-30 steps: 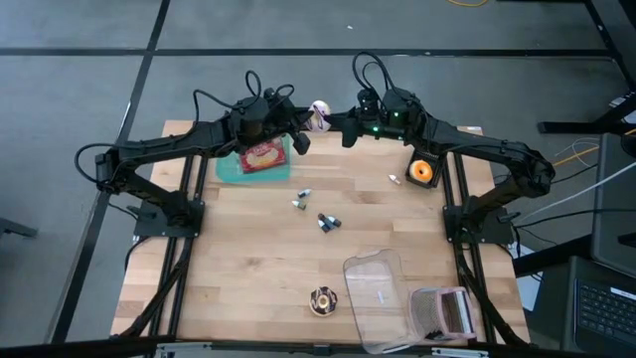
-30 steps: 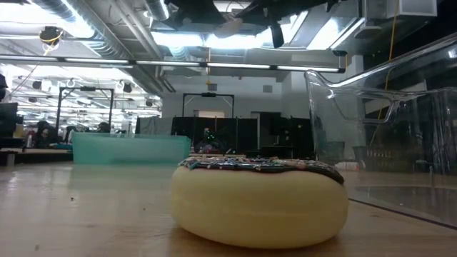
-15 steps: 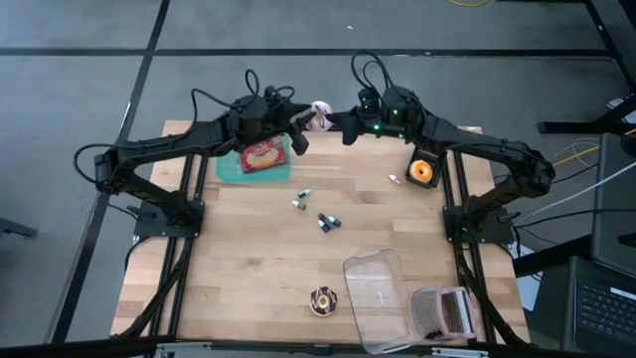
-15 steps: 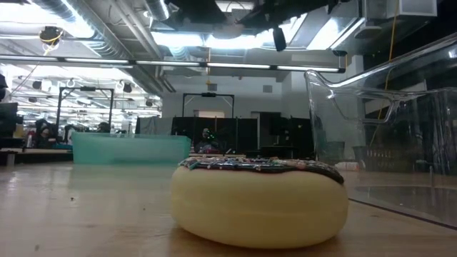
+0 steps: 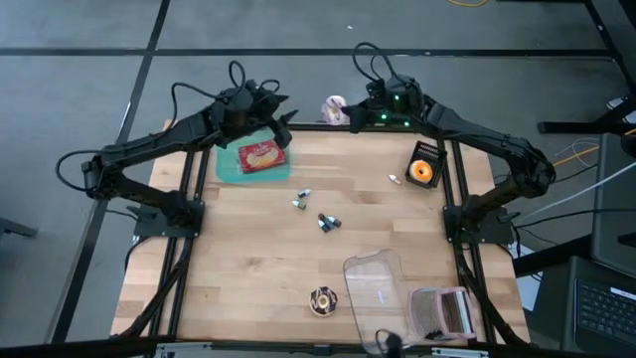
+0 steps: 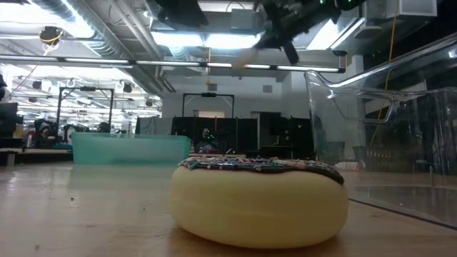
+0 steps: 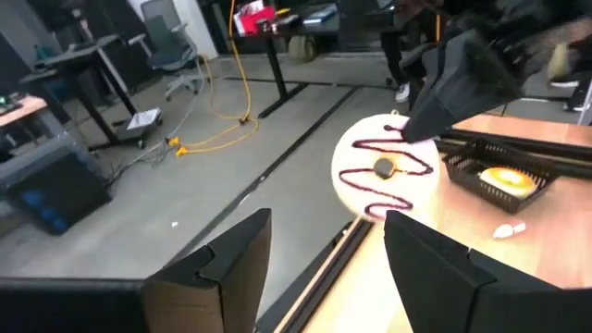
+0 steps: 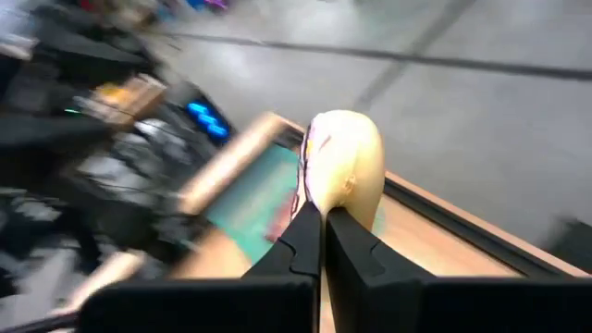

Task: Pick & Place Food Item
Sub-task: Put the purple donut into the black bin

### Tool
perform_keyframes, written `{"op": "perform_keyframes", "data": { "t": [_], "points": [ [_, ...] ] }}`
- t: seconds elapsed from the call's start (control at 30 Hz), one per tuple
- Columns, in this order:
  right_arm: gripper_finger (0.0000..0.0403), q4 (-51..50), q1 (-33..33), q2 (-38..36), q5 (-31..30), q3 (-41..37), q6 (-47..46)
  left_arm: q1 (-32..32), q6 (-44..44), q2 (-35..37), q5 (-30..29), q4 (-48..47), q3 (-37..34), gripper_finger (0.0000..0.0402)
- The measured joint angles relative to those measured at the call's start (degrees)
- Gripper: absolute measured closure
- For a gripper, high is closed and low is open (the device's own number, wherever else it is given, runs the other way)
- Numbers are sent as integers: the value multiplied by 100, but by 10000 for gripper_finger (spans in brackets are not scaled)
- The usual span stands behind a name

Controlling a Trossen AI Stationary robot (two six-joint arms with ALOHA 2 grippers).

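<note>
R end effector pinching donut

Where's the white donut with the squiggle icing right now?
In the high view the white donut is at the table's far edge, centre, pinched in the right claw. The open left claw is beside it, over the teal tray.

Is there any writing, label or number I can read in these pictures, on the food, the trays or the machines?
None can be read.
Red packet in the teal tray: it has print, too small to read.
Small wrapped sweets on the table: too small to tell.
Doughnut in the right gripper: only a dark icing squiggle, no letters.
</note>
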State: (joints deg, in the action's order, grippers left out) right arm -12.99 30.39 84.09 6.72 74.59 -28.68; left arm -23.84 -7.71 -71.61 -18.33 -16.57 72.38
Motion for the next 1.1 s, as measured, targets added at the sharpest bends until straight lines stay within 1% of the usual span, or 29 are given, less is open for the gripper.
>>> {"op": "perform_keyframes", "data": {
  "t": [0.2,0.4,0.47,0.57,0.7,0.77,0.83,0.93,1.03,1.1],
  "points": [
    [403,-1518,497,0,-209,0,257,-66,165,10,-2,-325,0,198],
    [403,-3010,754,-21,-518,0,377,-69,380,-16,-2,-469,-2,199],
    [403,-3367,795,-104,-613,-7,410,-69,400,-16,-2,-472,-2,200],
    [403,-3541,846,-325,-659,-7,411,-69,450,-16,-2,-469,-2,200],
    [403,-3618,893,-779,-1082,-8,401,-69,457,-16,5,-471,-2,199],
    [403,-3571,926,-1116,-1258,-102,432,-69,459,-16,36,-471,-4,201],
    [403,-3310,930,-1559,-1373,-325,521,-69,458,-16,42,-471,-4,202],
    [403,-2428,927,-2405,-1356,-941,501,-69,481,-16,94,-469,-4,203],
    [403,-1553,923,-3261,-1333,-1731,217,-69,500,-16,110,-471,-6,203],
    [403,-1149,918,-3747,-1333,-2283,23,-69,510,-16,157,-469,-7,203]
  ]
}}
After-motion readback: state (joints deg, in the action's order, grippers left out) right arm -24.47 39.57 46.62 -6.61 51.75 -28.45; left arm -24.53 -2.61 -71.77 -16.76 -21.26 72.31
